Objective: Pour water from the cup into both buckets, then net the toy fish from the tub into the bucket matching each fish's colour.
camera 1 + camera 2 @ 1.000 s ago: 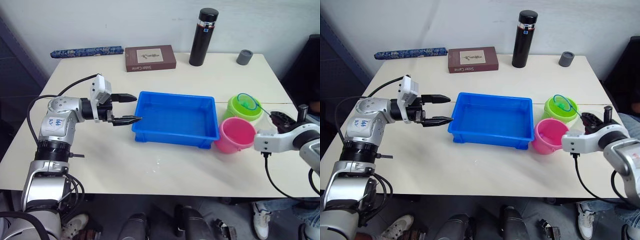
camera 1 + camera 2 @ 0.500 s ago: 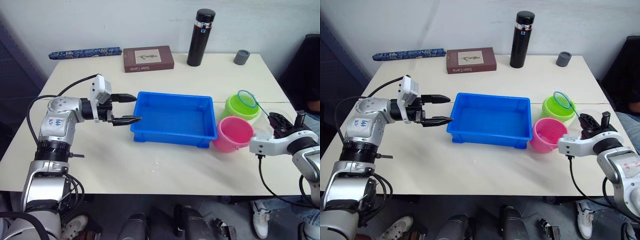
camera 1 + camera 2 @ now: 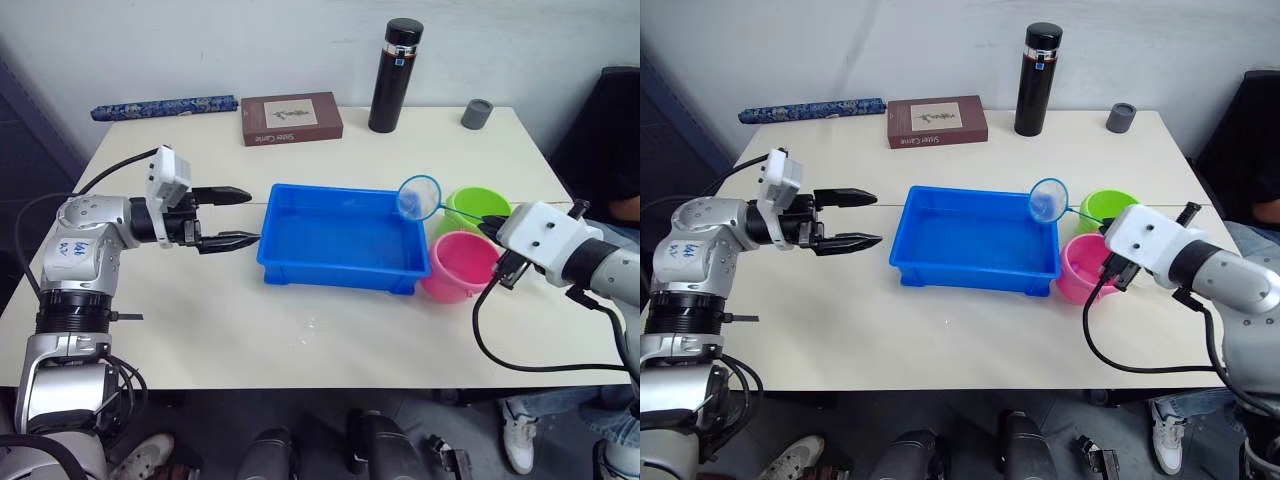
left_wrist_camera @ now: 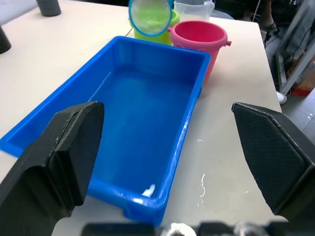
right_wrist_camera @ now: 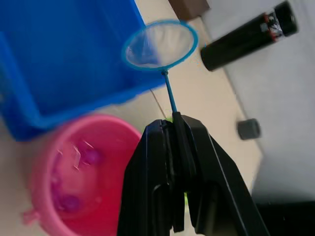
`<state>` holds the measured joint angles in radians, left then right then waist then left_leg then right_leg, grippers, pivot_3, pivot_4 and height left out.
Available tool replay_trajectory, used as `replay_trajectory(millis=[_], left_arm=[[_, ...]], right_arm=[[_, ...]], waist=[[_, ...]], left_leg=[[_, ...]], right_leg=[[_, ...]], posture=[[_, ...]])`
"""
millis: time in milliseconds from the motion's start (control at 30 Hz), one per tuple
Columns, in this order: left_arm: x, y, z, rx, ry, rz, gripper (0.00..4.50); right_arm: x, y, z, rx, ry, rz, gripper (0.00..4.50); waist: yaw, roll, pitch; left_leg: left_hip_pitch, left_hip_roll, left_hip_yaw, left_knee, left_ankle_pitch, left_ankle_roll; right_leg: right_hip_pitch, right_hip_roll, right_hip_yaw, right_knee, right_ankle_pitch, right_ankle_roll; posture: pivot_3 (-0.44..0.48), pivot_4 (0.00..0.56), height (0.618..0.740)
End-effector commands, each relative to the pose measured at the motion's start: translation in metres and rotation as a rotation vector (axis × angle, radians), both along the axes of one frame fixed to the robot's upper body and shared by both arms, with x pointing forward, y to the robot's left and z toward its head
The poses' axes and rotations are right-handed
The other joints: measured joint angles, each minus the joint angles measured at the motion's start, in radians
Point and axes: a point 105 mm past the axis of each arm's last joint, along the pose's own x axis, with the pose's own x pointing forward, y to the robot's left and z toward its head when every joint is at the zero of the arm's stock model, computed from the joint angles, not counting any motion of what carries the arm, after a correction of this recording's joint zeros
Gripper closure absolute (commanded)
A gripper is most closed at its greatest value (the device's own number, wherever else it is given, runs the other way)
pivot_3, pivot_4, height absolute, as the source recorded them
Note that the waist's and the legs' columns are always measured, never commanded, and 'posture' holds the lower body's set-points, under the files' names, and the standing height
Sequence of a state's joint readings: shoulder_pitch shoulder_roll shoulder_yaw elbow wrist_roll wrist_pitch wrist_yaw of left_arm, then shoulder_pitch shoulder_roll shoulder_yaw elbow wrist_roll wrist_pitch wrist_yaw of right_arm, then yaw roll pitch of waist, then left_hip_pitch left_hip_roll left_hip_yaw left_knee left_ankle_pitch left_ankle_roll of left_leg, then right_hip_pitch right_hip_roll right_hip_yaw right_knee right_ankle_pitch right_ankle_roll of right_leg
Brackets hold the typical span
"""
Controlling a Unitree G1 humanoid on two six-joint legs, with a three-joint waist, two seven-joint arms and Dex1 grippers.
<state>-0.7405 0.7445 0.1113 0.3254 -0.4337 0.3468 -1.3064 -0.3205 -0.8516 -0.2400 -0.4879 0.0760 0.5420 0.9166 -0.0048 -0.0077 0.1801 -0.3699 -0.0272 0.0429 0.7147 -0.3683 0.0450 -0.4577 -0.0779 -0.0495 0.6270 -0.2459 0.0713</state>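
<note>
right gripper (image 5: 172,123): clamped tight on the net's thin handle, hoop sticking out ahead of the fingers. reads like a carry grip, so the hoop can be swung away and put down.
net (image 3: 418,196): hoop hangs in the air over the tub's right end, tilted, nothing in the mesh that i can make out. looks on its way to be laid down on the table.
tub (image 3: 300,270): blue tray mid-table, between the two arms. in the left wrist view the inside looks wet but i can't spot any fish in it.
pink bucket (image 3: 459,266): just beside the tub's right end. right wrist view shows a few small purple blobs at the bottom, probably fish, so at least the purple sorting seems well along.
green bucket (image 3: 476,207): right behind the pink one, touching or nearly. can't see its contents.
cup (image 4: 194,9): clear measuring cup, parked past the buckets, out of the netting path. i'd guess the pouring part is done.
left gripper (image 3: 232,215): fingers spread apart, holding nothing, hovering just off the tub's left end. maybe there to steady the tub, but it's not touching.
flask (image 3: 390,62), book (image 3: 290,117), grey cap (image 3: 477,113): lined up along the back, away from the action.
</note>
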Motion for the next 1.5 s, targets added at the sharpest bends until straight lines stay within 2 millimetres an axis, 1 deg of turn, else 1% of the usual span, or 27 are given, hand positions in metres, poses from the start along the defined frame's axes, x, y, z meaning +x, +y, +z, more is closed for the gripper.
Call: replay_trajectory(millis=[33, 100, 200, 300, 367, 467, 567, 667, 733, 833, 900, 967, 1033, 1200, 1333, 1433, 1500], left_arm=[[-0.016, 0.007, 0.019, -0.022, -0.036, -0.002, 0.02], [-0.024, 0.012, 0.021, -0.023, -0.024, 0.006, 0.02], [-0.032, 0.019, 0.026, -0.028, -0.015, 0.032, 0.02], [-0.042, 0.023, 0.025, -0.001, -0.005, 0.038, 0.02], [-0.051, 0.022, 0.020, 0.044, 0.020, 0.015, 0.02], [-0.061, 0.017, 0.009, 0.092, 0.053, -0.023, 0.02], [-0.068, 0.010, -0.009, 0.146, 0.094, -0.067, 0.02], [-0.070, 0.006, -0.023, 0.185, 0.100, -0.081, 0.02], [-0.070, -0.003, -0.042, 0.229, 0.108, -0.112, 0.02], [-0.067, -0.011, -0.056, 0.256, 0.100, -0.138, 0.02], [-0.065, -0.014, -0.064, 0.276, 0.093, -0.148, 0.02], [-0.063, -0.018, -0.077, 0.320, 0.092, -0.178, 0.02], [-0.062, -0.020, -0.084, 0.341, 0.090, -0.195, 0.02], [-0.059, -0.022, -0.090, 0.353, 0.085, -0.208, 0.02], [-0.058, -0.023, -0.093, 0.354, 0.085, -0.218, 0.00], [-0.057, -0.026, -0.095, 0.337, 0.096, -0.215, 0.00], [-0.057, -0.027, -0.095, 0.313, 0.116, -0.194, 0.00]], right_arm=[[-0.008, 0.026, 0.010, 0.127, 0.097, 0.164, 4.50], [-0.009, 0.035, 0.010, 0.157, 0.142, 0.232, 4.50], [-0.015, 0.047, 0.004, 0.175, 0.231, 0.333, 4.50], [-0.019, 0.064, -0.013, 0.181, 0.348, 0.444, 4.50], [-0.024, 0.078, -0.024, 0.196, 0.418, 0.527, 4.50], [-0.029, 0.091, -0.038, 0.212, 0.486, 0.596, 4.50], [-0.036, 0.105, -0.054, 0.222, 0.556, 0.660, 4.50], [-0.037, 0.113, -0.065, 0.218, 0.575, 0.675, 4.50], [-0.034, 0.121, -0.074, 0.229, 0.590, 0.679, 4.50], [-0.030, 0.130, -0.085, 0.229, 0.597, 0.681, 4.50], [-0.026, 0.136, -0.092, 0.230, 0.603, 0.675, 4.50], [-0.018, 0.144, -0.104, 0.227, 0.603, 0.661, 4.50], [-0.014, 0.148, -0.111, 0.222, 0.603, 0.654, 4.50], [-0.002, 0.147, -0.128, 0.190, 0.601, 0.610, 4.50], [0.002, 0.142, -0.136, 0.169, 0.617, 0.594, 2.89], [0.006, 0.138, -0.138, 0.155, 0.615, 0.572, 1.41], [0.005, 0.131, -0.137, 0.117, 0.587, 0.551, 0.45]], waist=[[0.001, 0.000, 0.000], [0.002, 0.000, 0.000], [0.007, 0.000, 0.000], [0.006, 0.000, 0.000], [0.003, 0.000, 0.000], [0.002, 0.000, 0.000], [0.003, 0.000, 0.000], [0.004, 0.000, 0.000], [0.004, 0.000, 0.000], [0.003, 0.000, 0.000], [0.003, 0.000, 0.000], [0.003, 0.000, 0.000], [0.002, 0.000, 0.000], [0.001, 0.000, 0.000], [0.002, 0.000, 0.000], [0.001, 0.000, 0.000], [0.001, 0.000, 0.000]], left_leg=[[0.000, 0.000, 0.000, 0.000, 0.000, 0.000], [0.000, 0.001, -0.002, 0.000, -0.001, -0.001], [-0.001, 0.001, -0.002, 0.000, -0.001, -0.001], [-0.001, 0.000, -0.003, 0.001, -0.001, 0.000], [0.000, 0.000, -0.003, 0.000, -0.002, 0.001], [0.000, 0.001, -0.003, 0.000, -0.002, 0.000], [0.001, 0.001, -0.003, 0.000, -0.002, 0.000], [0.001, 0.001, -0.004, 0.000, -0.002, 0.000], [0.001, 0.000, -0.004, 0.000, -0.003, 0.000], [0.002, 0.000, -0.004, 0.000, -0.003, 0.000], [0.001, 0.000, -0.004, 0.000, -0.003, 0.000], [0.001, 0.001, -0.004, 0.000, -0.003, 0.000], [0.002, 0.000, -0.004, 0.000, -0.003, 0.000], [0.000, 0.000, -0.004, 0.000, -0.003, 0.000], [0.000, 0.000, -0.004, 0.000, -0.003, 0.000], [0.000, 0.001, -0.004, 0.000, -0.003, 0.000], [0.000, 0.001, -0.004, 0.000, -0.003, 0.000]], right_leg=[[0.000, -0.001, 0.000, 0.000, 0.000, 0.000], [0.000, -0.001, 0.000, 0.000, 0.000, 0.000], [0.000, -0.001, -0.001, -0.001, 0.000, 0.000], [0.001, -0.002, -0.001, -0.002, 0.000, 0.000], [0.002, -0.002, -0.001, -0.002, 0.000, 0.000], [0.002, -0.002, -0.001, -0.002, 0.000, 0.000], [0.002, -0.002, -0.001, -0.002, 0.000, 0.000], [0.003, -0.002, -0.001, -0.003, 0.000, 0.000], [0.003, -0.002, -0.001, -0.003, 0.000, 0.000], [0.004, -0.002, -0.002, -0.004, 0.000, 0.000], [0.003, -0.002, -0.002, -0.004, 0.000, 0.000], [0.003, -0.002, -0.002, -0.004, 0.000, 0.000], [0.004, -0.002, -0.002, -0.004, 0.000, 0.000], [0.002, -0.002, -0.003, -0.004, 0.000, 0.000], [0.002, -0.002, -0.003, -0.004, 0.000, 0.000], [0.003, -0.002, -0.003, -0.004, 0.000, 0.000], [0.002, -0.002, -0.003, -0.004, 0.000, 0.000]], posture=[[0.000, 0.150, 0.740], [0.000, 0.150, 0.740], [0.000, 0.150, 0.740], [0.000, 0.150, 0.740], [0.000, 0.150, 0.740], [0.000, 0.150, 0.740], [0.000, 0.150, 0.740], [0.000, 0.150, 0.740], [0.000, 0.150, 0.740], [0.000, 0.150, 0.740], [0.000, 0.150, 0.740], [0.000, 0.150, 0.740], [0.000, 0.150, 0.740], [0.000, 0.150, 0.740], [0.000, 0.150, 0.740], [0.000, 0.150, 0.740], [0.000, 0.150, 0.740]])
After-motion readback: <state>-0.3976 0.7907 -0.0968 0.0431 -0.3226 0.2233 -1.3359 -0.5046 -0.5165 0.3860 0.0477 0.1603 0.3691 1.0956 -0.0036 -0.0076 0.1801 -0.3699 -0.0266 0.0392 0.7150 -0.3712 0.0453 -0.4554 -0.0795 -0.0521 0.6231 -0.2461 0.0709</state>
